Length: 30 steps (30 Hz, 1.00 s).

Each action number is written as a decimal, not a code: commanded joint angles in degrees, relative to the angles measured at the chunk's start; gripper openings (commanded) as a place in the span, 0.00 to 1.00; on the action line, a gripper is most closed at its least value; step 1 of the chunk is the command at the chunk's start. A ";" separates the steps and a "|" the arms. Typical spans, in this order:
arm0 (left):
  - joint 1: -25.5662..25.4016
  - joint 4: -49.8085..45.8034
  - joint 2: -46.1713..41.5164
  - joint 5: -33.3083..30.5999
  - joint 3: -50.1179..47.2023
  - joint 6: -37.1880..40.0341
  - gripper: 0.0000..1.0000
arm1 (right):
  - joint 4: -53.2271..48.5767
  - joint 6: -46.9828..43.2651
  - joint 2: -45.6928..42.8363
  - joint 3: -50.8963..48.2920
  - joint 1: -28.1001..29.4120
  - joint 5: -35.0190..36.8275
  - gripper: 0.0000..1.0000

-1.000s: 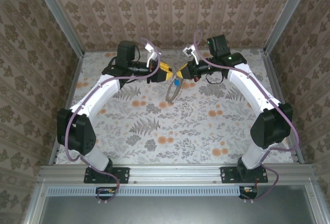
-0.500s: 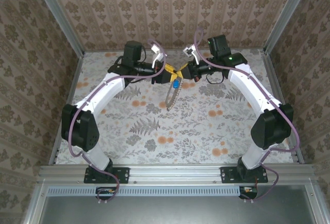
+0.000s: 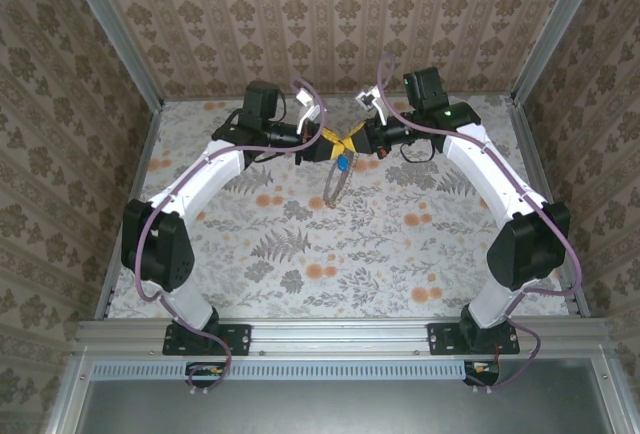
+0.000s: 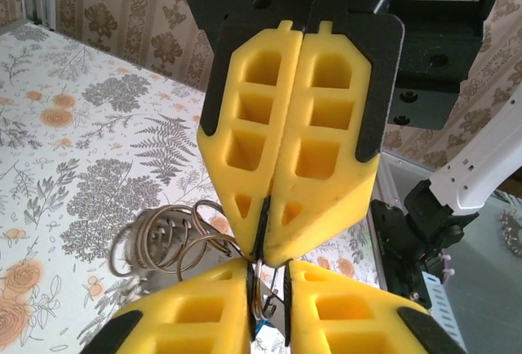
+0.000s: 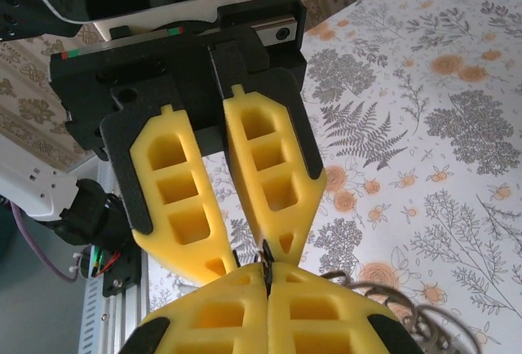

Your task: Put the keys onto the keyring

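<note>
left hand (image 3: 332, 144): closing on the keyring, right hand (image 3: 349, 141): pinching 1 keyring (image 3: 334, 186) | keys (image 3: 343, 163): 1 blue set

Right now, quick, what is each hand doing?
Left hand: closing on the keyring.
Right hand: closed on the keyring.
</note>
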 commanded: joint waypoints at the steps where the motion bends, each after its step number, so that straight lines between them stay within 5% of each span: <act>1: -0.66 1.00 0.46 2.51 1.03 -0.25 0.09 | 1.68 0.61 -2.33 -0.41 0.01 -1.20 0.00; 8: -0.75 6.82 -0.09 2.97 -0.43 -3.50 0.00 | 2.52 1.51 -3.46 -0.75 -0.05 -1.05 0.02; 10: -0.59 10.24 -0.45 2.81 -1.62 -5.52 0.00 | 3.84 2.97 -4.40 -1.21 -0.29 -0.09 0.26; 13: -0.06 15.88 -0.97 3.32 -3.28 -9.74 0.00 | 8.98 6.67 -7.38 -3.89 -1.65 1.17 0.41; 23: 0.41 30.48 -2.22 3.58 -7.22 -20.32 0.00 | 34.07 23.48 -21.72 -26.41 -5.35 9.16 0.42; 30: 0.30 39.03 -2.55 3.67 -9.06 -27.17 0.00 | 55.05 34.61 -22.07 -38.91 -5.05 7.59 0.43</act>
